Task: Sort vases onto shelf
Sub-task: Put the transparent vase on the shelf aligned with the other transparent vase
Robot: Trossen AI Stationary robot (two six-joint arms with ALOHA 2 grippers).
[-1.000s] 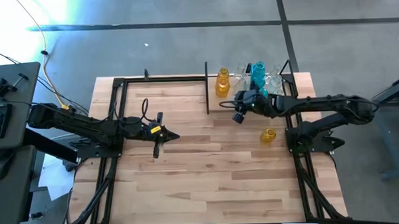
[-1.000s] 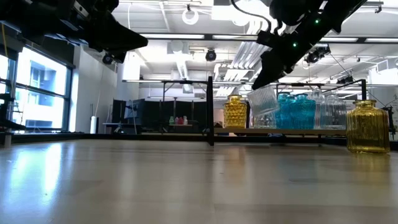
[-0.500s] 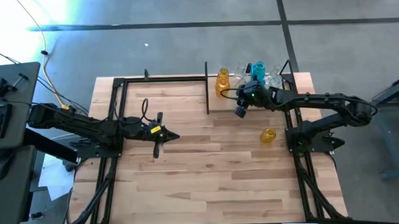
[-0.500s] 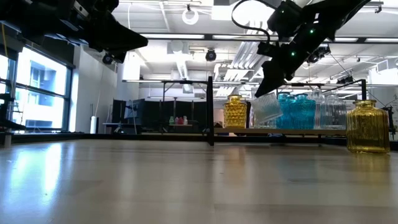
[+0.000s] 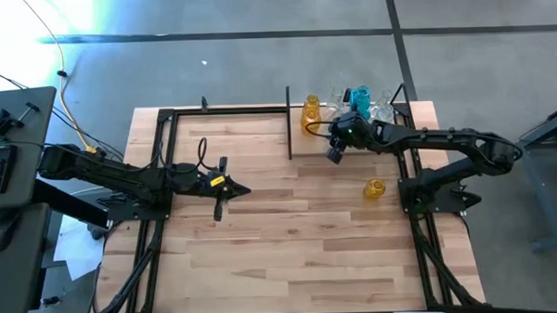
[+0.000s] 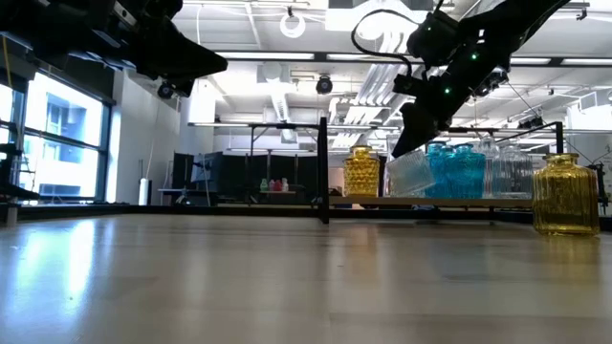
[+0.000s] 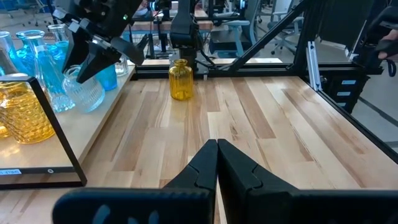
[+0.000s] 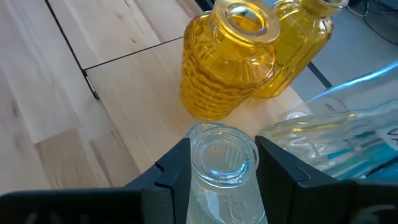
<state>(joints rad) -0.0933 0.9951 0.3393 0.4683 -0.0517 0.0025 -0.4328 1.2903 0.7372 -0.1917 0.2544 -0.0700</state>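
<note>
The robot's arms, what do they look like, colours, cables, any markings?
Both arms are dark, slim and jointed. The left gripper ends in two tapered black fingers, with a yellow mark and a looping black cable near its wrist. The right gripper has flat black fingers; green lights glow on that arm.

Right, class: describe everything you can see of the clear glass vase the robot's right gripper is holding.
The clear vase is see-through ribbed glass with a round open mouth, a narrow neck and a wider belly. The right gripper holds it by the neck, one dark finger on each side. It hangs tilted over the shelf, its belly low near the board, between the amber vases and the teal and clear ones. Whether its base already touches the board cannot be told.
</note>
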